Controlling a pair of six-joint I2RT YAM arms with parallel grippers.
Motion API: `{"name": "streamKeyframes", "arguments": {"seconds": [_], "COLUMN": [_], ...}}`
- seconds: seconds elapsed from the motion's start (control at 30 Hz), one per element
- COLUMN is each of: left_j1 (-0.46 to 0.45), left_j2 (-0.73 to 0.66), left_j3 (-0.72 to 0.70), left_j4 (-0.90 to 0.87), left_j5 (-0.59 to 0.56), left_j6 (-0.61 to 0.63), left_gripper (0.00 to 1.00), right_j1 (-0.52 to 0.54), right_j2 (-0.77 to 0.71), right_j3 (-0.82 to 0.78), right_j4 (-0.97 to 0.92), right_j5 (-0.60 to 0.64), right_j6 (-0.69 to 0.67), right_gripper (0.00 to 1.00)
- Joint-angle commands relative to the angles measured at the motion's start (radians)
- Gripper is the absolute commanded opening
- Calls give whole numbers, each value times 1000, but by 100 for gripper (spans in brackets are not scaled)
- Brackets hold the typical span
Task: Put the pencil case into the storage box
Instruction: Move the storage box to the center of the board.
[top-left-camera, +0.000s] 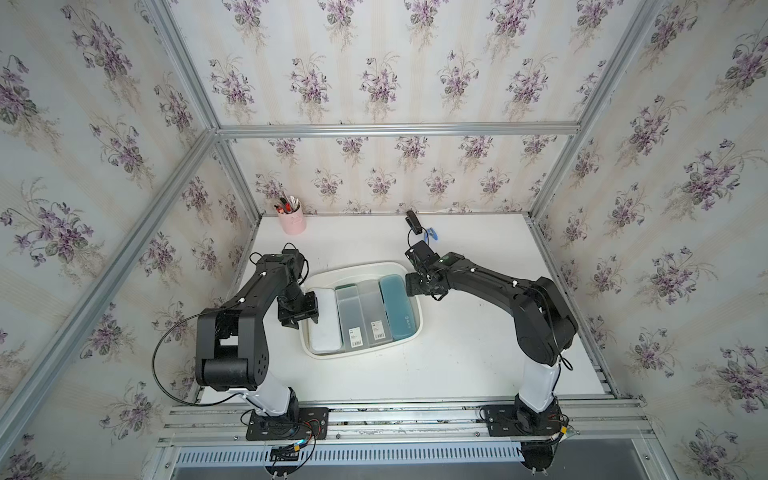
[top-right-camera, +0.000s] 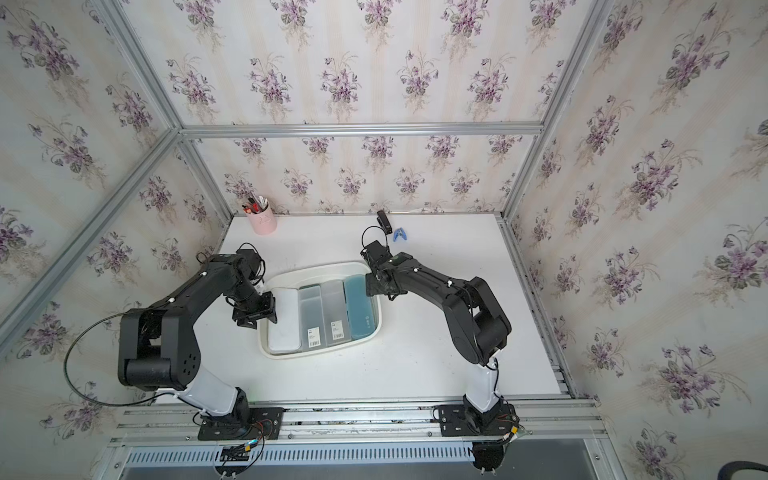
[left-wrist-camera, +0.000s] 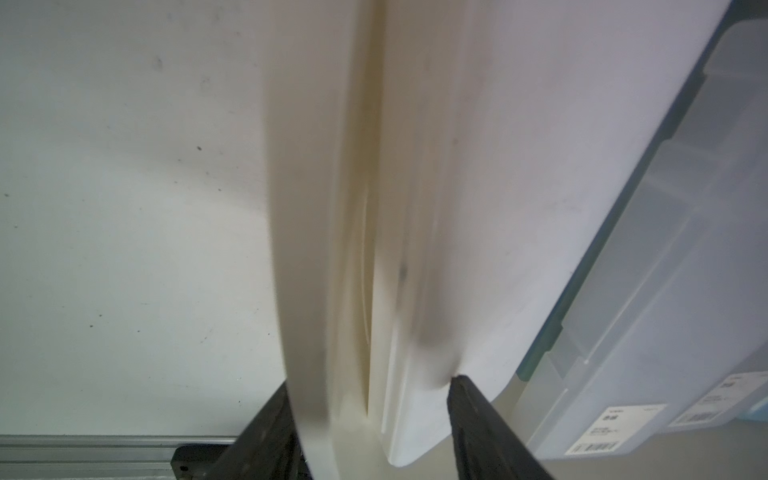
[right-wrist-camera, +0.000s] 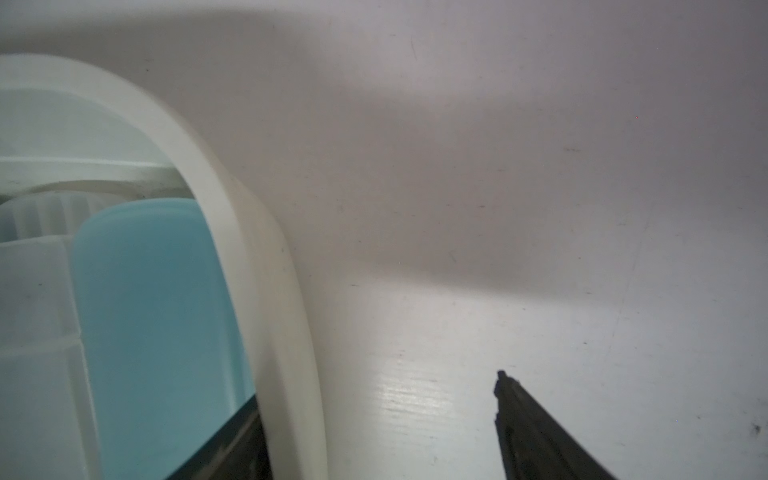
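Note:
The storage box (top-left-camera: 361, 353) (top-right-camera: 318, 353), a shallow white tub, sits mid-table with several pencil cases side by side inside: a white one (top-left-camera: 326, 320) (left-wrist-camera: 519, 166) at its left end, two frosted grey ones (top-left-camera: 361, 316) and a teal one (top-left-camera: 397, 307) (right-wrist-camera: 153, 311). My left gripper (top-left-camera: 312, 318) (left-wrist-camera: 370, 382) straddles the tub's left rim (left-wrist-camera: 307, 249). One finger is outside the wall and the other is over the white case, but the gripper is not yet shut. My right gripper (top-left-camera: 411, 284) (right-wrist-camera: 374, 399) straddles the right rim (right-wrist-camera: 257, 249), open, its outer finger well clear of the wall.
A pink pen cup (top-left-camera: 292, 220) stands at the back left corner. A small black device (top-left-camera: 413, 222) and a blue clip (top-left-camera: 432, 233) lie near the back wall. Aluminium frame rails border the white table (top-left-camera: 478, 332) on all sides.

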Motion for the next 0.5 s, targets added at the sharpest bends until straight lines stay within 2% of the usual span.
{"name": "streamKeyframes", "arguments": {"seconds": [0.0,0.27,0.47], "left_j1": [-1,0,-3], "left_j2": [2,21,106], "left_j3": [-3,10,122], "left_j4": [17,36,46], "left_j5": [2,21,38], "left_j6": [-11,-18,-17], "left_gripper": [53,43,39], "right_j1": [-10,-44,-95], "right_j2": [10,29,27], "right_j3": [8,1,-7], "right_j4": [11,10,10], "right_j5": [25,39,50], "right_j6": [-22,-30,-58], "right_gripper": [80,78,78]}}
